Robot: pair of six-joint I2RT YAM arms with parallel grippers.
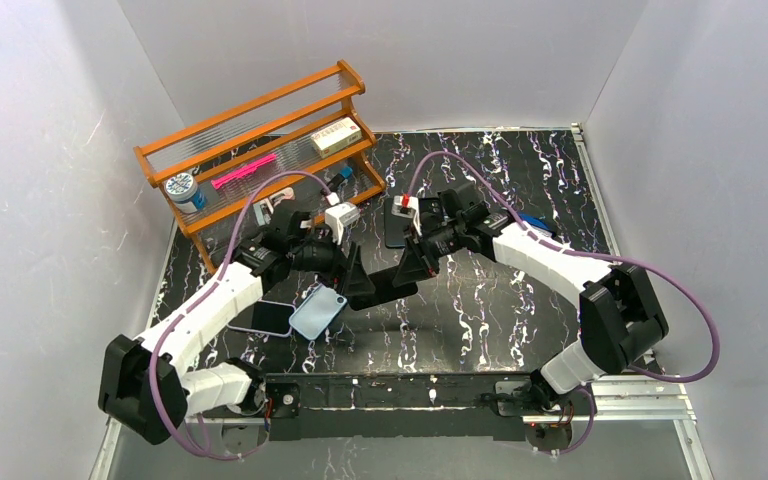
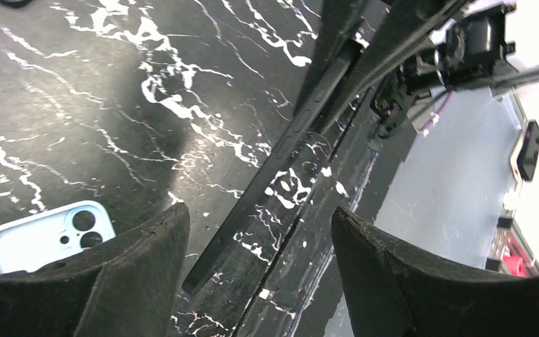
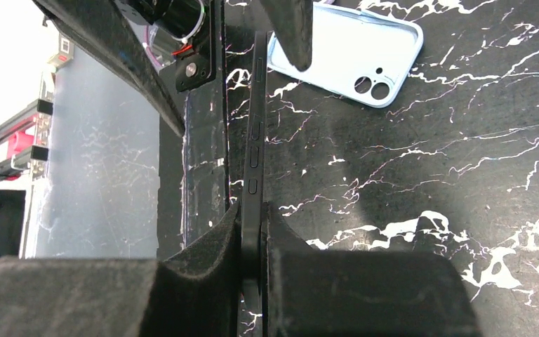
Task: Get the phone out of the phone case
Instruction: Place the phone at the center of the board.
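right tool [image 3: 253,219] pinches the phone [image 3: 254,140] edge-on above the table [image 3: 428,175]; left tool [image 2: 258,232] spread, flanking its other end; empty case [image 3: 351,49] lies flat on the table.

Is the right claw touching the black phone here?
Touching. In the right wrist view, both pads of the right claw press against the black phone from either side, with no gap.

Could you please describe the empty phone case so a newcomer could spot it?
On the black marbled table, look in front of the wooden rack, toward the near edge. The phone case lies flat beside a lilac phone; it alone is pale blue, with an open camera cutout.
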